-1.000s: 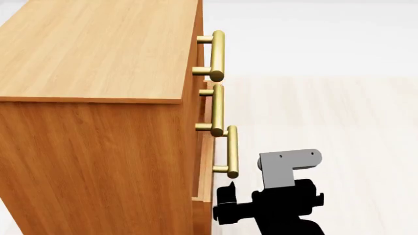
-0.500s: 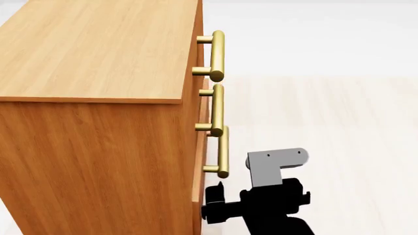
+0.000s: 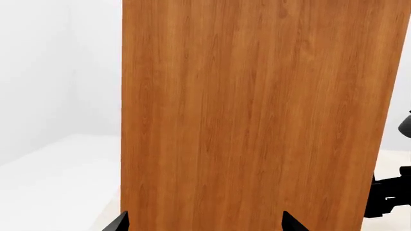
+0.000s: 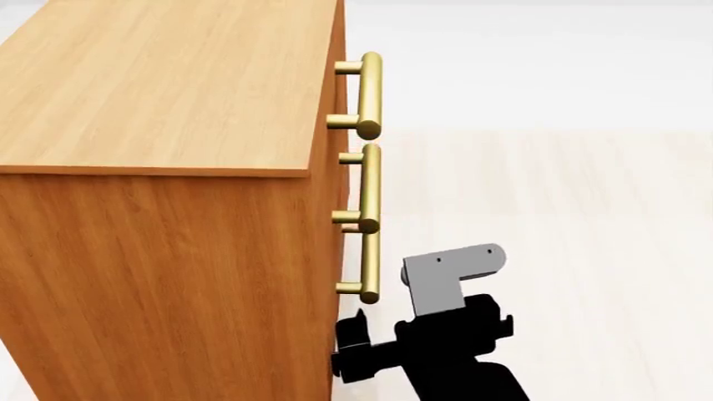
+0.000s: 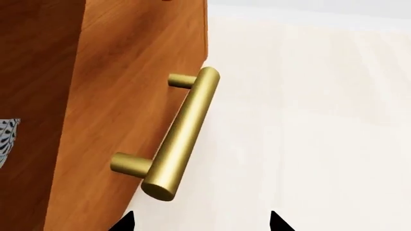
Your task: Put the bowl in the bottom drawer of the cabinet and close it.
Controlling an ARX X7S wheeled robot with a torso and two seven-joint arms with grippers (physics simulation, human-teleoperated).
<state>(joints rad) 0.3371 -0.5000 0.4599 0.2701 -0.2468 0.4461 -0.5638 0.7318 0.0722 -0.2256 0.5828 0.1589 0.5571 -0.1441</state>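
Head view: the right claw (image 4: 354, 349) sits just below the bottom drawer (image 4: 347, 276) handle (image 4: 369, 266) of the cabinet (image 4: 167, 167), fingertips apart. Left claw (image 3: 202, 224) tips are apart, facing the cabinet side. Bowl (image 5: 6, 139): speckled sliver at the drawer front's edge.

The cabinet (image 4: 167, 192) fills the left of my view, its three brass handles (image 4: 369, 96) stacked down its front edge. The bottom drawer (image 4: 346, 276) sits nearly flush. My right hand (image 4: 359, 349) is low beside it, just under the lowest handle (image 4: 370, 266).
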